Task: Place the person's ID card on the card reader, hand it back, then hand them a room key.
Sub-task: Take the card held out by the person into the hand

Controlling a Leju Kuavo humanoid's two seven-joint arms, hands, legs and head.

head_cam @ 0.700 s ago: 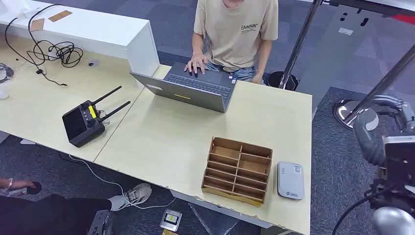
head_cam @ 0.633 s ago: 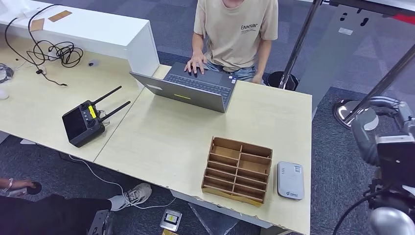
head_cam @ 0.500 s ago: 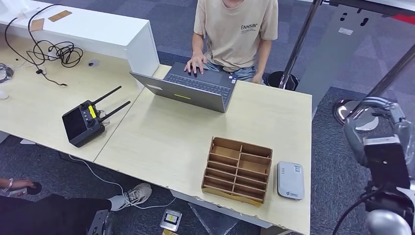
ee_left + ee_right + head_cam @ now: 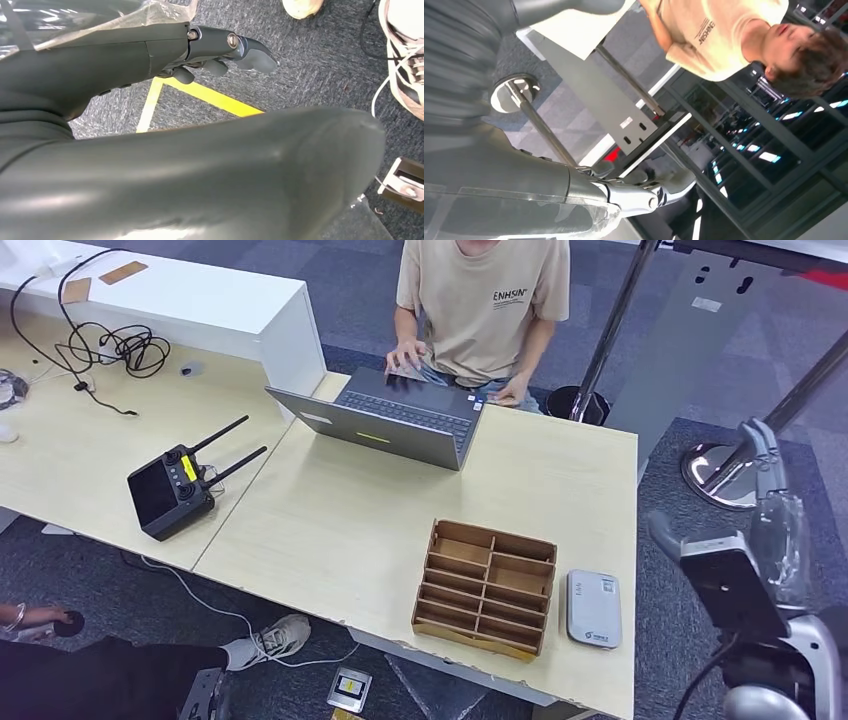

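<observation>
Looking for the ID card, we cannot find it; no card shows on the table or with the person (image 4: 482,300), whose hands are at the laptop (image 4: 385,420). We judge it thin, stiff and slick, best pinched by its edges. Our right hand (image 4: 765,455) rises right of the table, fingers apart, empty; our left hand (image 4: 220,50) hangs, fingers loosely curled, empty. The card reader (image 4: 593,608) lies near right, beside the wooden tray (image 4: 487,587).
</observation>
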